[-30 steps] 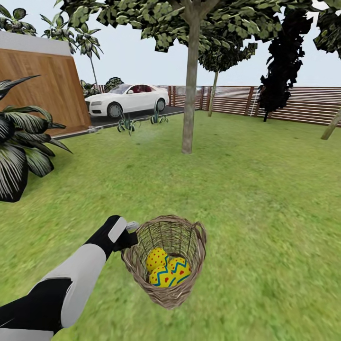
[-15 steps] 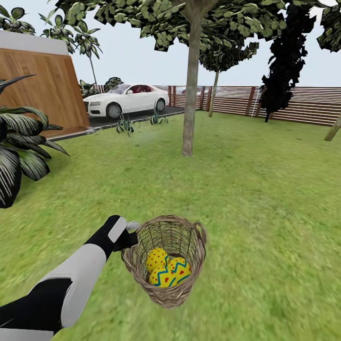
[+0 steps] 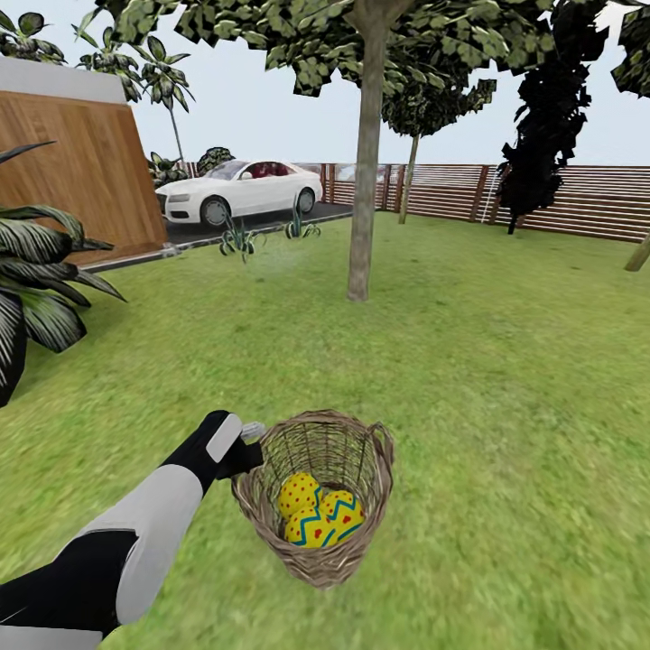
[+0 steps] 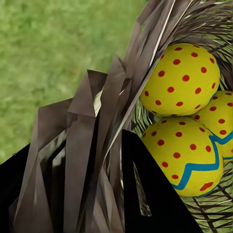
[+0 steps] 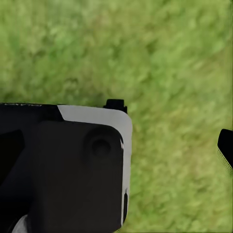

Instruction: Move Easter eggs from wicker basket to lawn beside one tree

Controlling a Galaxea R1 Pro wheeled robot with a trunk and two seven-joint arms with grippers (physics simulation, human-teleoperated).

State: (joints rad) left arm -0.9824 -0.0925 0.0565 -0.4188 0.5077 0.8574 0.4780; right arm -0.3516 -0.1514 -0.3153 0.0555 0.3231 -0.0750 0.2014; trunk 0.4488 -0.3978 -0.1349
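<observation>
The wicker basket (image 3: 375, 483) hangs tilted in front of me over the lawn (image 3: 506, 361). My left gripper (image 3: 247, 440) is shut on its rim at the left side. Three yellow Easter eggs (image 3: 318, 516) with red dots and blue zigzags lie together in its bottom. In the left wrist view the woven wall (image 4: 92, 145) sits between the dark fingers (image 4: 150, 199), with the eggs (image 4: 182, 82) just beyond. A tree (image 3: 364, 181) with a thick grey-brown trunk stands straight ahead, some way off. My right gripper (image 5: 171, 125) hangs open over bare grass.
A big striped-leaf plant (image 3: 36, 271) stands at the left edge. A white car (image 3: 239, 190) is parked on the driveway beside a wooden wall (image 3: 81, 171). A slatted fence (image 3: 560, 199) closes the back, with more trees along it. Open grass stretches around the trunk.
The view has shifted slightly: the plant at the left has slid further out of the picture. The basket and my left arm keep the same place in the view.
</observation>
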